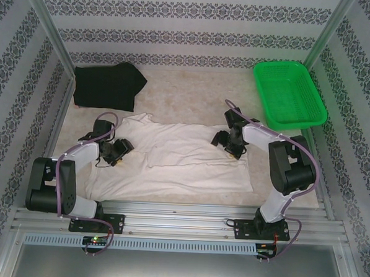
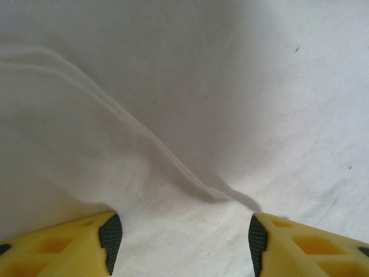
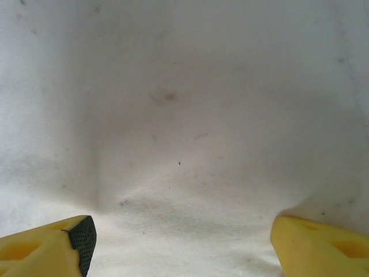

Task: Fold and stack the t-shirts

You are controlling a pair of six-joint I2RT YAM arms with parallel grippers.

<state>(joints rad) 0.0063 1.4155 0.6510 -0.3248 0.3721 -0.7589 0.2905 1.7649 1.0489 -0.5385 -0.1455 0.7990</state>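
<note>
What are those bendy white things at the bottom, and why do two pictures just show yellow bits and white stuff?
Those are two robot arms, bolted to the near edge of a table. Each ends in a gripper, a pincer with two yellow fingers. The big picture comes from a camera above and behind the arms. The other two come from small cameras on the wrists, looking down past the fingers. On the table lie a cream cloth t-shirt, partly folded, a black cloth t-shirt in the far left corner, and an empty green plastic mesh basket at the far right. The left gripper and the right gripper are both over the cream shirt, open and holding nothing.
</note>
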